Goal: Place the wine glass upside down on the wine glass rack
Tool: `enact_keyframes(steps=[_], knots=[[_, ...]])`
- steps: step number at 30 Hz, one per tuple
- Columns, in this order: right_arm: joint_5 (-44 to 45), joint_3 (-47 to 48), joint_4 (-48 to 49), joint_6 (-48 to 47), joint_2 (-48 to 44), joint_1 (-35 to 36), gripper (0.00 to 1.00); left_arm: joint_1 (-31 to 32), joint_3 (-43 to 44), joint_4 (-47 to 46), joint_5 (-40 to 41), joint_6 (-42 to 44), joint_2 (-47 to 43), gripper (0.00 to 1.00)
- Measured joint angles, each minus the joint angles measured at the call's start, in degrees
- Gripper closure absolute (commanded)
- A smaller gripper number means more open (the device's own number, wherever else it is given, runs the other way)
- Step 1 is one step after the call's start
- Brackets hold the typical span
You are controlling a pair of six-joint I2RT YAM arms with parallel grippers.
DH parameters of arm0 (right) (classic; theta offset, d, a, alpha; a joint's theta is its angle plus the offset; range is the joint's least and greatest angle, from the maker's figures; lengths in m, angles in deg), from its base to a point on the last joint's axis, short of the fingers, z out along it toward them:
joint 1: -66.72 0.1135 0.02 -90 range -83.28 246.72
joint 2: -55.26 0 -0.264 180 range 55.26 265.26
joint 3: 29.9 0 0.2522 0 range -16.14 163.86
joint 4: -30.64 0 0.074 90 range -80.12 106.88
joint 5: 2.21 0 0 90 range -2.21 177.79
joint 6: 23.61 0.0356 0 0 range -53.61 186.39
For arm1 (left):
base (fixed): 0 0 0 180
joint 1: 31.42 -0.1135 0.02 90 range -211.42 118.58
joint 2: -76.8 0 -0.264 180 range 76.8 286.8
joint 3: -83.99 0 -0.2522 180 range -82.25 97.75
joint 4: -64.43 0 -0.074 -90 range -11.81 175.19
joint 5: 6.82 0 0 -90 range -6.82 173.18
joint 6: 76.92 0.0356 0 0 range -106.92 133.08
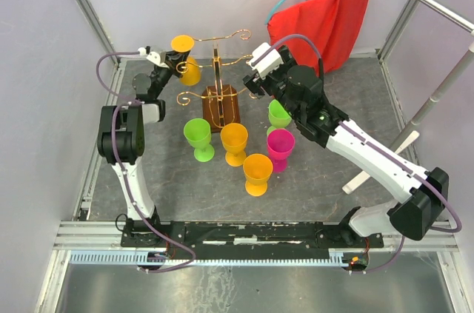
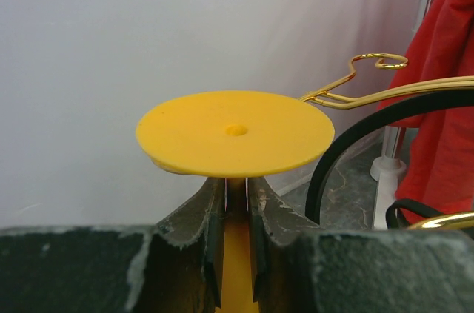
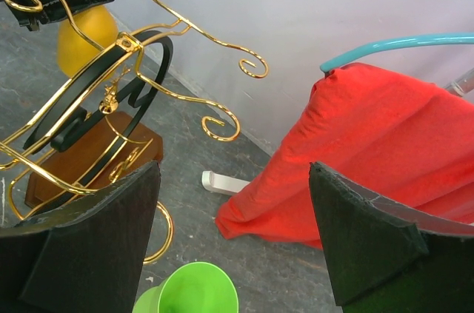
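1. Leftmost, the left hand (image 2: pixel 235 189) is seen clenched on the thin stem of a matte yellow wine glass (image 2: pixel 235 132), which is held upside down with its flat round foot uppermost.
2. The glass is found at the left scroll arms of the wine glass rack (image 1: pixel 222 109), made of thin gold wire with curled ends on a dark wooden base. Contact cannot be told.
3. Five more are counted on the mottled grey surface (image 1: pixel 192 194): two green glasses (image 1: pixel 198 134), two orange glasses (image 1: pixel 234 139) and one magenta glass (image 1: pixel 281 144).
4. The right hand (image 3: pixel 233 169) is released, its dark padded fingers (image 3: pixel 96 246) spread wide.
5. One red cloth (image 1: pixel 333 21) is draped behind.
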Motion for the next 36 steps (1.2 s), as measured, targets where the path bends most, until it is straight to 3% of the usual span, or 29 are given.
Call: enact_keyframes(steps=[17, 29, 36], knots=[[2.3, 0.5, 0.0, -1.1, 1.6, -0.2, 0.11, 1.3, 8.2, -0.5, -0.7, -0.3, 7.1, 0.97], [2.4, 0.5, 0.0, -1.2, 1.6, -0.4, 0.11, 1.5, 6.6, -0.1, -0.7, -0.6, 6.9, 0.97], [1.3, 0.8, -0.4, -0.3, 1.8, -0.4, 0.1, 1.5, 1.9, 2.8, -0.8, 0.7, 2.4, 0.97]])
